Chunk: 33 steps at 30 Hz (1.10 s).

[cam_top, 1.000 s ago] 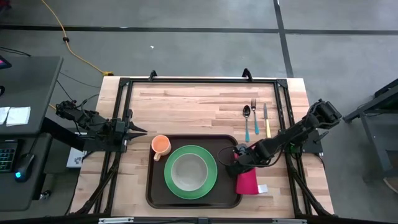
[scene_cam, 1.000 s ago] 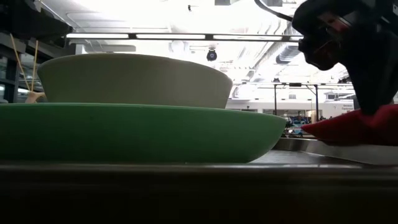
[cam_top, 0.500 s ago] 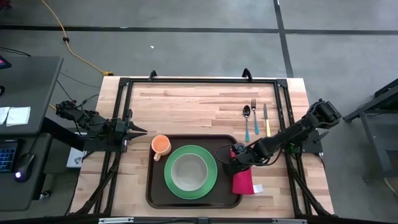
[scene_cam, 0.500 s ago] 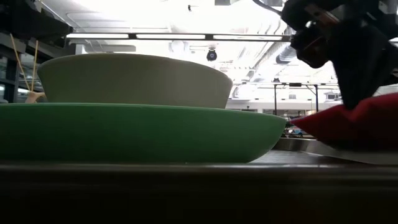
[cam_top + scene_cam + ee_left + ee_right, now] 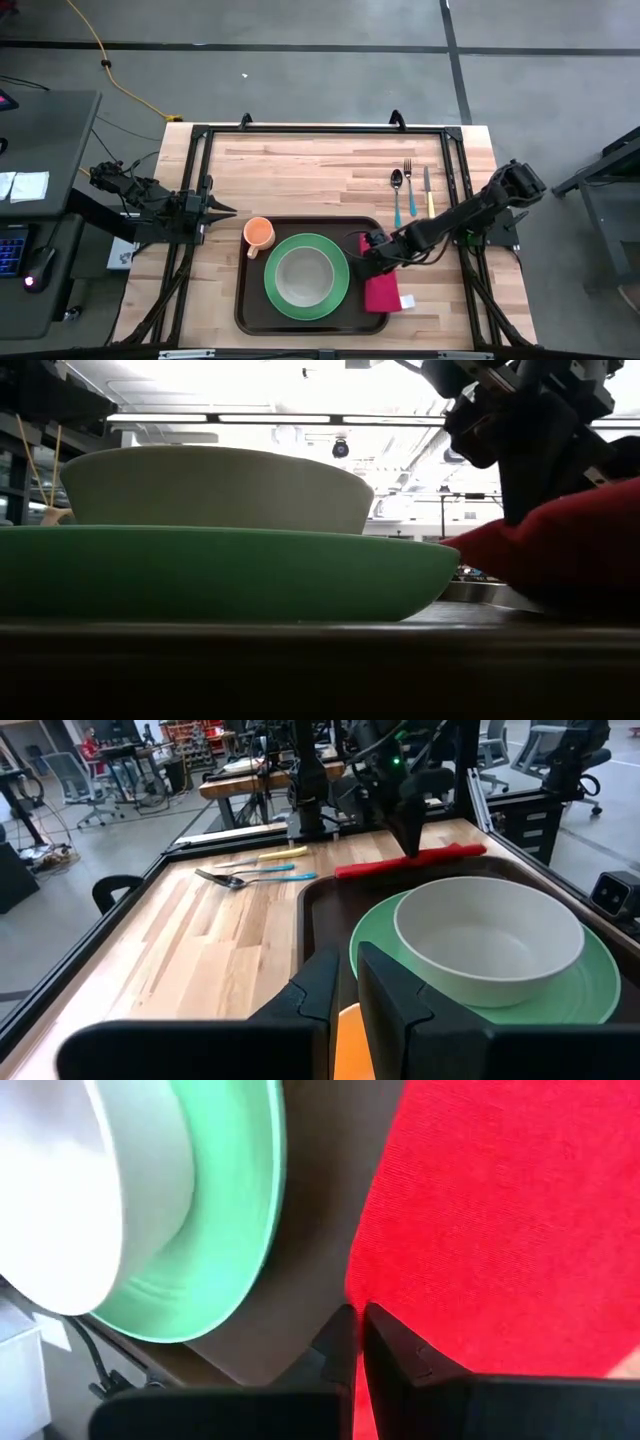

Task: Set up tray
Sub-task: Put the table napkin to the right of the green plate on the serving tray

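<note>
**Red cloth pinched at the tray's right edge**

Red napkin (image 5: 384, 287) is the thing being handled here. The right gripper (image 5: 366, 256) has its fingers closed tight on the middle of the napkin's left edge, and the wrist view shows barely a sliver between them with the red fabric caught there. That arm stretches in low and long from the right side of the table, angled down toward the tray, wrist well above the tray.

Dark brown tray (image 5: 250, 310) sits at the near middle of the wooden table (image 5: 300, 170). On it are a green plate (image 5: 340, 293) with a white bowl (image 5: 305, 275) in the centre, plus an orange cup (image 5: 259, 234) at the far left corner. The napkin lies over the tray's right rim, just beside the plate.

The left gripper (image 5: 226, 209) waits over the table's left edge, fingers slightly apart, pointing right toward the cup.

A spoon (image 5: 396, 190), fork (image 5: 408, 180) and knife (image 5: 427, 186) lie side by side on the table, far right of the tray.
</note>
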### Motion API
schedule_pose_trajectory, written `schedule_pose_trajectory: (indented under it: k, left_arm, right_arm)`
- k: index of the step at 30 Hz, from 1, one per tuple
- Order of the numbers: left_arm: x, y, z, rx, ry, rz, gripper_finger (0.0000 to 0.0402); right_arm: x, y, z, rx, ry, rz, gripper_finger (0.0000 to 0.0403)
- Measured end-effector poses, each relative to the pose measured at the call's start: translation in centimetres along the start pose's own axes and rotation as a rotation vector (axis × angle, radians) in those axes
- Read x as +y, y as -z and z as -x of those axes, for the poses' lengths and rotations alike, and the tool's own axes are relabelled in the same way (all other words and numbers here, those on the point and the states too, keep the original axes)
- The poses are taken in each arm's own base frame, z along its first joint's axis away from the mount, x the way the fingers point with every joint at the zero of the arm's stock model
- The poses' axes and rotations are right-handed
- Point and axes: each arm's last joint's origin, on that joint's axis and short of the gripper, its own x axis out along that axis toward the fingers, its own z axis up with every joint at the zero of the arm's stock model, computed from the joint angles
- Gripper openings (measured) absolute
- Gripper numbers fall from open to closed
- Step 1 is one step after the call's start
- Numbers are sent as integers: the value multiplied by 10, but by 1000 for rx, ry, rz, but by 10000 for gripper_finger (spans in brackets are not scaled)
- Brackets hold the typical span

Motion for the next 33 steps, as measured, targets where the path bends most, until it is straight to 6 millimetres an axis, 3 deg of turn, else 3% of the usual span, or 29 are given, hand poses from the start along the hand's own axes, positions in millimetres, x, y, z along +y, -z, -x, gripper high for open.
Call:
schedule_pose_trajectory:
  k: [7, 33]
  left_arm:
    - [0, 0, 0, 4, 1, -3, 69]
    - [0, 1, 0, 9, 3, -7, 69]
  right_arm:
    - [5, 1, -18, 29, -32, -1, 0]
    - [7, -17, -28, 47, -45, -19, 0]
